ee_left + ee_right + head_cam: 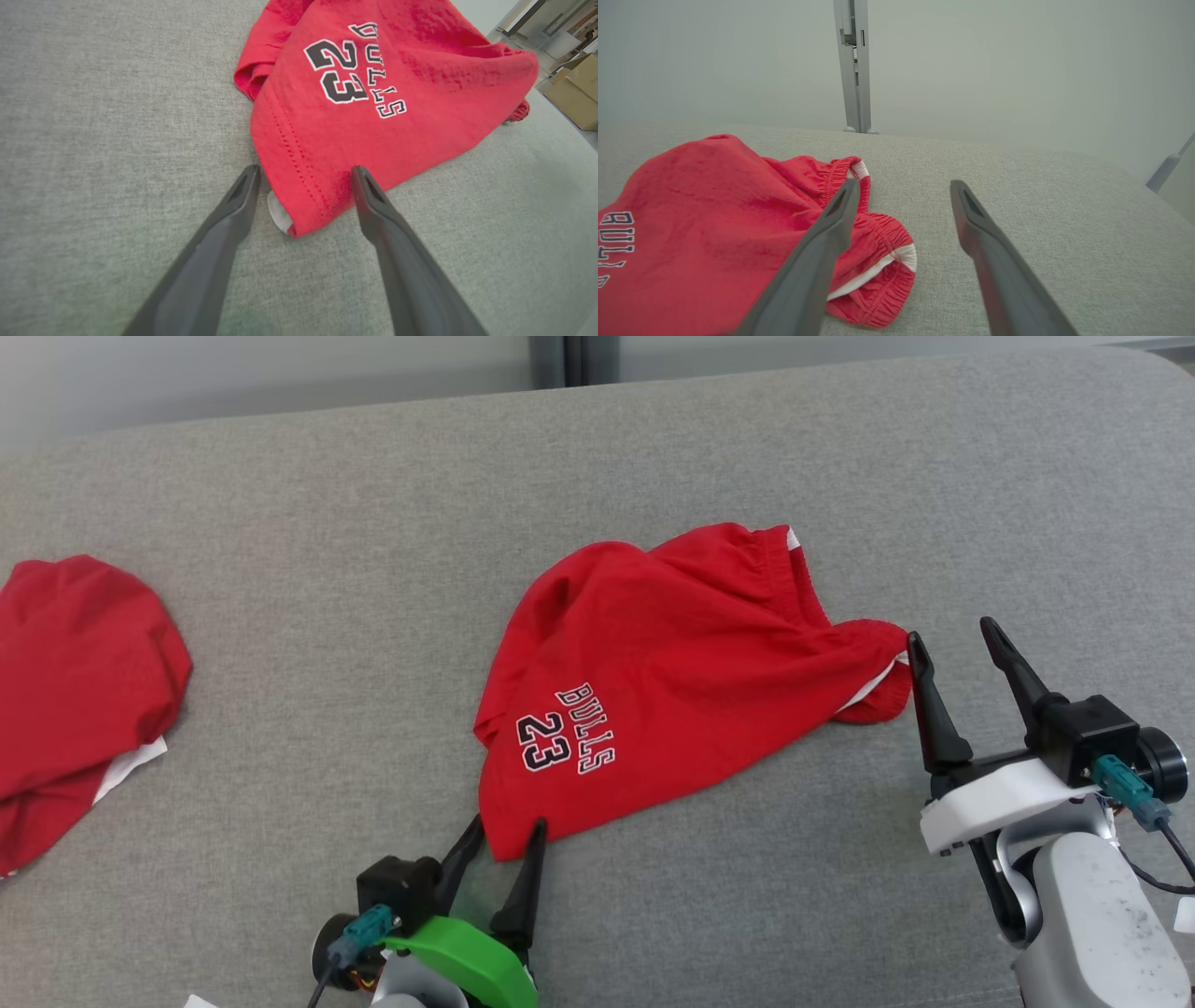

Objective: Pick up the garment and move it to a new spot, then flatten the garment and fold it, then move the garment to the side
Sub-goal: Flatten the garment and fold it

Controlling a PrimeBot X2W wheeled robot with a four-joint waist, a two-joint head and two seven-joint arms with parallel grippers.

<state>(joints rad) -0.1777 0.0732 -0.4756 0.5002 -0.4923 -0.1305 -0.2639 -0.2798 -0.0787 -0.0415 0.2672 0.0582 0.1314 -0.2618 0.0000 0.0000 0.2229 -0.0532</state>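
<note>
The garment [672, 672] is a pair of red shorts printed "BULLS 23", lying rumpled in the middle of the grey padded surface [373, 541]. Its hem corner [303, 205] lies between the spread fingers of my left gripper [509, 835], which is open and low at that near corner [306, 175]. My right gripper [952, 639] is open too, raised just right of the elastic waistband [887, 261], and holds nothing. In the right wrist view its left finger [831, 224] crosses in front of the waistband, and the space between its jaws [903, 189] shows the waistband's end on the left and bare surface on the right.
A second red garment [75, 681] with a white label lies at the left edge of the surface. Behind the surface is a pale wall with a grey post [853, 65]. Cardboard boxes [577, 88] stand beyond the surface's edge in the left wrist view.
</note>
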